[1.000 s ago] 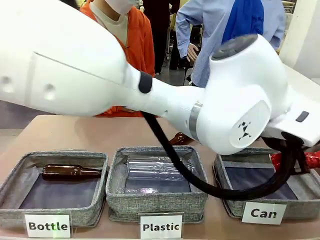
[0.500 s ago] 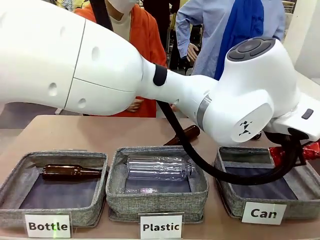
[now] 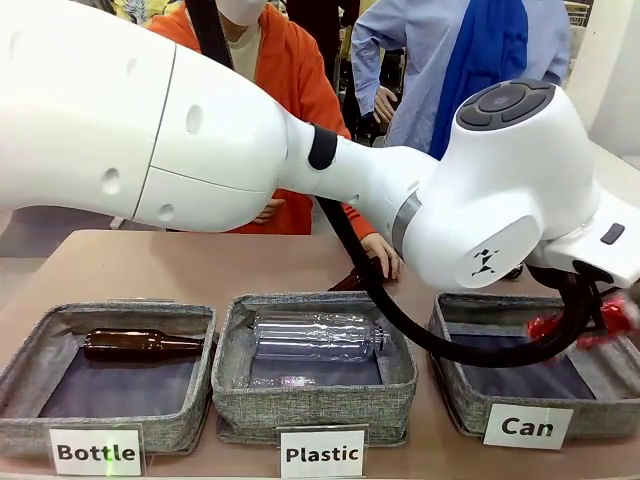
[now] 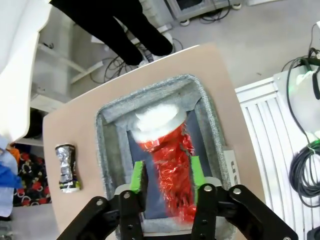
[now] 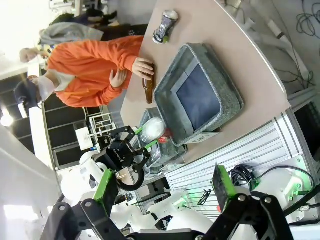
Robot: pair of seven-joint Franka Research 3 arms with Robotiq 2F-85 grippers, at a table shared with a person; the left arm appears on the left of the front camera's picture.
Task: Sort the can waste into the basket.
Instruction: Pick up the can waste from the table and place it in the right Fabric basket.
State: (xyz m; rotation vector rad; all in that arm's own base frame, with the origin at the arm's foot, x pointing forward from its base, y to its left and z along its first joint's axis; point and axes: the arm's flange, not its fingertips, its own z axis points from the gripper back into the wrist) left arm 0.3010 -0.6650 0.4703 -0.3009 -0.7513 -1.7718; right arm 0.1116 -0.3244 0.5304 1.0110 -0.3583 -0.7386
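The red can [image 4: 167,170], crushed and with a silver end, shows blurred between the green pads [image 4: 138,176] of my left gripper [image 4: 167,172], right above the inside of the grey "Can" basket [image 4: 105,145]. The jaws stand open, a little wider than the can. From the front the red can [image 3: 610,318] hangs tilted over the basket [image 3: 470,400] behind my left arm's wrist. The black-and-silver can [image 4: 67,167] lies on the table beside the basket, also seen as the crushed can [image 5: 165,24]. My right gripper [image 5: 164,190] is open and holds nothing, well off the table.
The "Bottle" bin [image 3: 30,420] holds a brown bottle [image 3: 140,344]. A clear plastic bottle [image 3: 315,335] lies in the "Plastic" bin [image 3: 315,410]. A person's hand [image 3: 380,255] rests on another brown bottle [image 5: 148,87] on the table behind the bins. My left arm spans the whole front view.
My left gripper's jaws have opened and the red can has dropped lower and tilted over the basket. The person's hand has come down onto the brown bottle on the table.
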